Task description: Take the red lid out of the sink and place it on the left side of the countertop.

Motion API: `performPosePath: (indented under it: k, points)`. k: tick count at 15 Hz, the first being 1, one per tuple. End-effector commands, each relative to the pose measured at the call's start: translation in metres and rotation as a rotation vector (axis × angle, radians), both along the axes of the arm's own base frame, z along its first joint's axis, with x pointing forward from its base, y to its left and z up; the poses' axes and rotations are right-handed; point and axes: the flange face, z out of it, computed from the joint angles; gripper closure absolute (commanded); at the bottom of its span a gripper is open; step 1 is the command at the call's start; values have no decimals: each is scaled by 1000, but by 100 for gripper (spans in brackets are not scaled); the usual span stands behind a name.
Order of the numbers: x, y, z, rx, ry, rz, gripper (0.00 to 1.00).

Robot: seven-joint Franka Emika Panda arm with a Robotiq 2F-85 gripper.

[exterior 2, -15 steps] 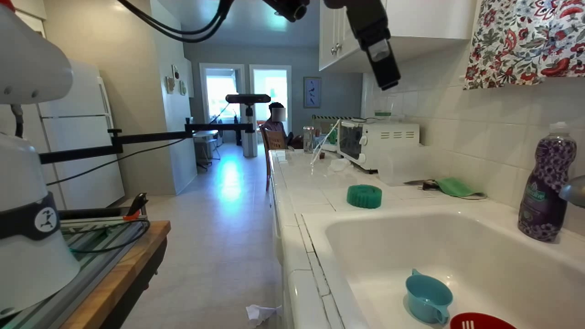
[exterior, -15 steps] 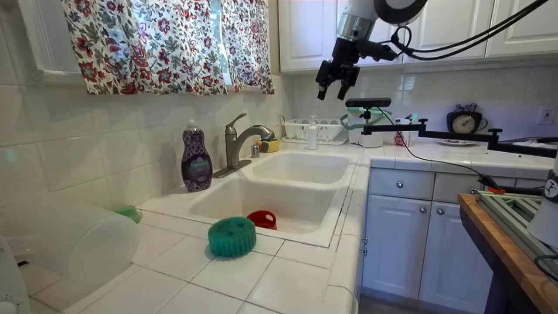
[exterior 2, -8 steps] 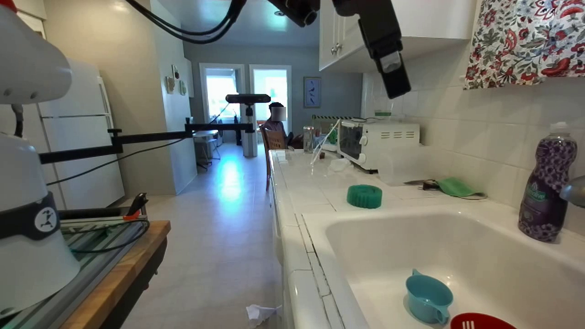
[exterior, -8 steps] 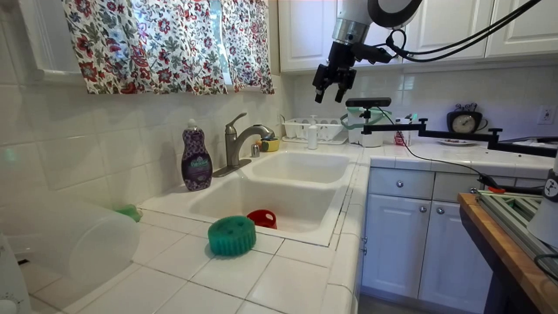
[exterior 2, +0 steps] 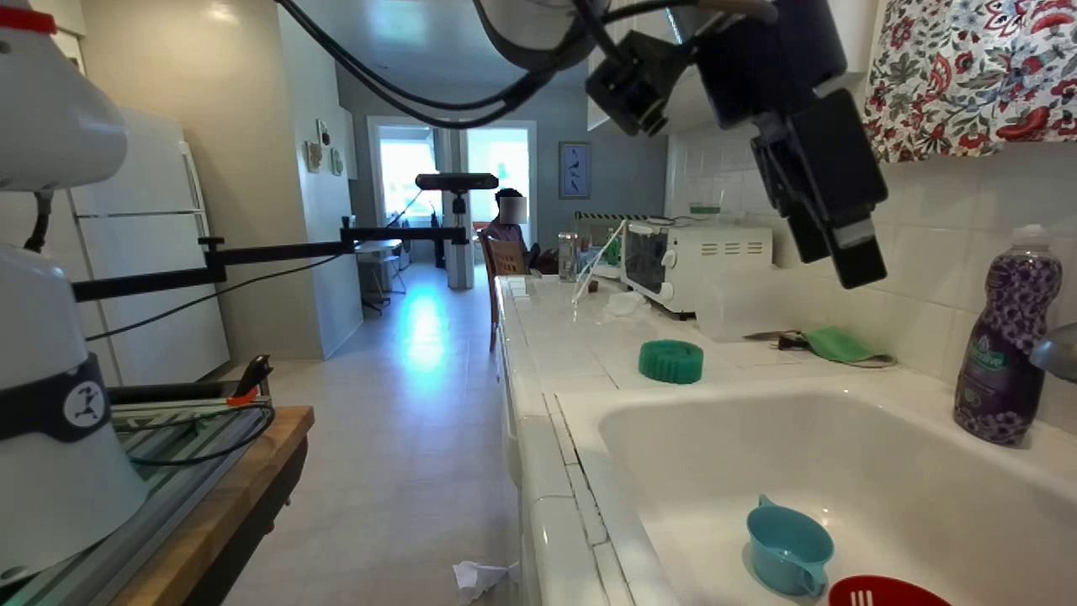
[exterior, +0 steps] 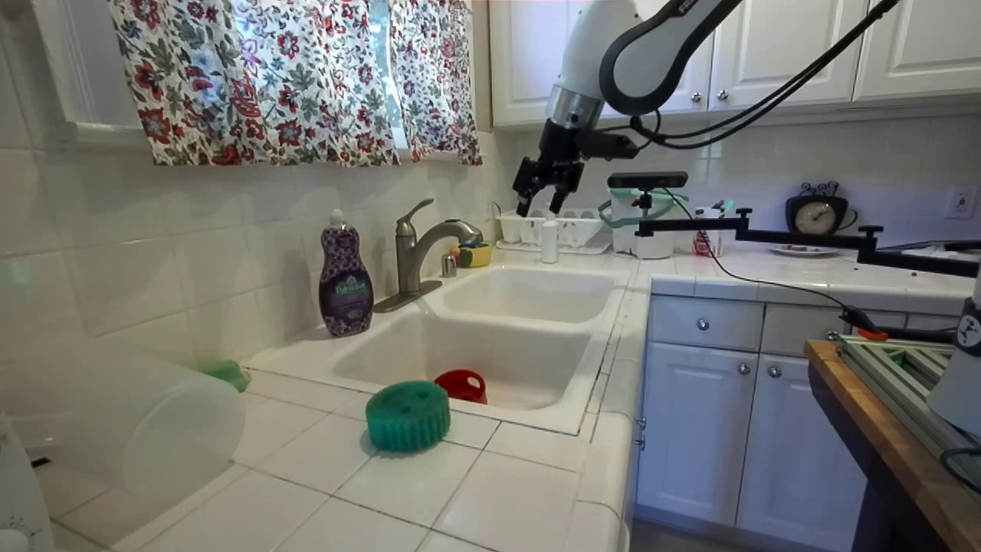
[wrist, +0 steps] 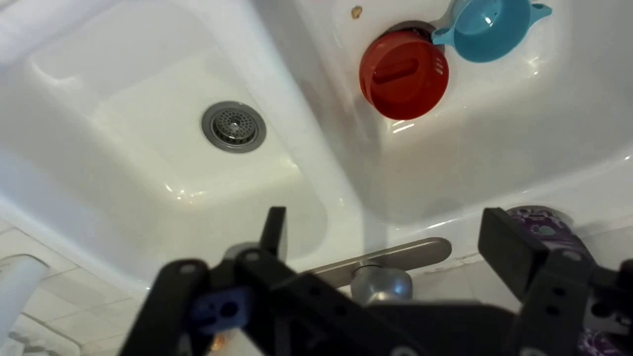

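Note:
The red lid (wrist: 415, 94) rests in the basin of the sink (wrist: 494, 148) that has the two-handled blue cup (wrist: 487, 29). That cup's handle overlaps the lid's edge in the wrist view. In an exterior view the lid (exterior: 461, 386) is partly hidden by the sink rim; elsewhere only part of the lid (exterior 2: 883, 592) shows at the frame's bottom. High over the sink, tilted, hangs my gripper (exterior: 539, 207), well apart from the lid. Its jaws stand wide with nothing between them in the wrist view. The white tiled countertop (exterior: 460, 491) borders the basin.
A faucet (exterior: 441, 241) and a purple soap bottle (exterior: 346, 284) stand along the wall side. On the countertop sit a green scalloped piece (exterior: 408, 416) and a clear plastic container (exterior: 176, 429). A camera (exterior: 647, 181) on a black bar juts out near the arm.
My gripper has come down and shifted toward the curtained wall, above the sink, its jaws still open. The lid and the other objects have stayed put.

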Motion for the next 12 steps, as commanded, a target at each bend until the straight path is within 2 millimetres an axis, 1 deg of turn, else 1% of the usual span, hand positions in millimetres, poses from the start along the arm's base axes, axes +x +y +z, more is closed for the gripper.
performPosePath:
  k: [1, 3, 4, 6, 7, 8, 12]
  points:
    - [40, 20, -23, -41, 31, 77, 0]
    - [54, 41, -44, -33, 57, 91, 0]
    - [58, 47, -48, -36, 68, 85, 0]
    - [67, 52, -62, -52, 83, 60, 0]
    - [67, 51, -62, -56, 87, 56, 0]
    - [60, 53, -63, -28, 75, 82, 0]
    - [64, 50, -63, -39, 77, 72, 0]
